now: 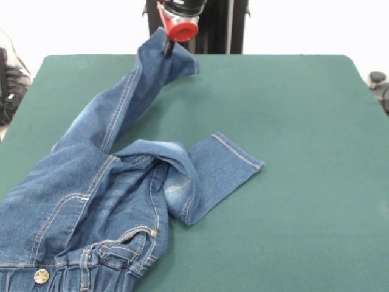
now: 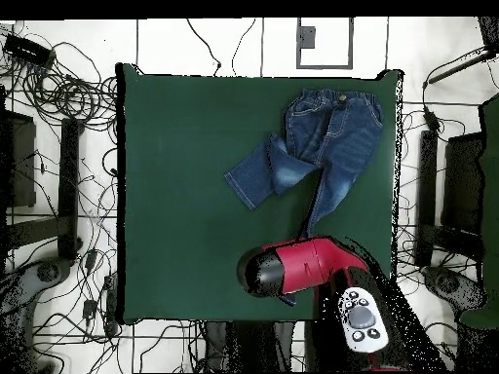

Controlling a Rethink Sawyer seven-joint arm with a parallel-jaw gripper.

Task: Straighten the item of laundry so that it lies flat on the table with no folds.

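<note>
The blue denim jeans (image 1: 103, 194) lie on the dark green table (image 1: 292, 121) at the near left, waistband and metal button at the bottom edge. One leg is stretched toward the far side and its end is raised off the table at my gripper (image 1: 168, 47), which is shut on it. The other leg is bent outward, away from the body, with its cuff (image 1: 240, 159) pointing right. In the overhead view the jeans (image 2: 326, 136) sit at the table's (image 2: 185, 195) upper right, and my red arm (image 2: 297, 268) hides most of the held leg end.
The robot's black pedestal (image 1: 213, 24) stands behind the far edge. A white control pad (image 2: 363, 319) sits by the robot's base. Cables and dark equipment (image 2: 58, 117) lie on the floor round the table. A black object (image 1: 378, 82) shows at the right edge.
</note>
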